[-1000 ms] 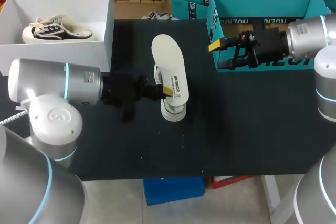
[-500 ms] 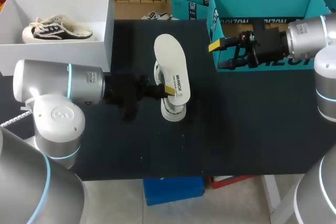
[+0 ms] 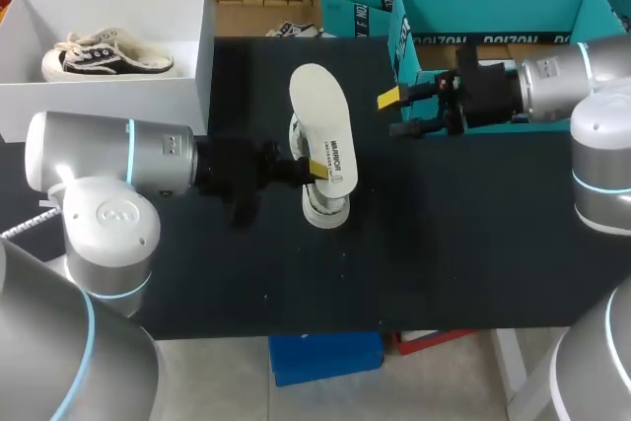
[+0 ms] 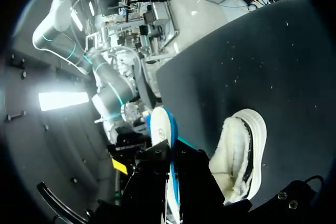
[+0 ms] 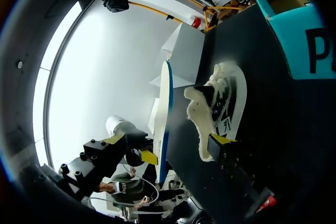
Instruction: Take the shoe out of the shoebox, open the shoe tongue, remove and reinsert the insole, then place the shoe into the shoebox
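The left fingers are pinching the white insole from above and below, holding it lifted just over the shoe. In the head view only the upper yellow tip is showing, because the insole is hiding the lower finger. In the left wrist view the insole is running edge-on between the dark finger bodies with its blue underside showing, and the tips themselves are hard to make out.

The right fingers are standing wide apart with nothing between them. They are hovering to the right of the shoe and a little farther back, well apart from it. In the right wrist view the shoe and insole are lying ahead of them, untouched.

The black tabletop is carrying the shoe near its middle. The white shoebox is sitting open-topped, well back and to the left of the shoe, with a second shoe, black and white, lying inside. The teal boxes are standing back and to the right of the shoe, and the right arm is covering much of the nearest one's front wall.

The insole is covering most of the shoe from above, leaving only the shoe's near end and a sliver of one side showing. The wrist views are showing its fleecy lining, but I cannot tell which end is the toe.
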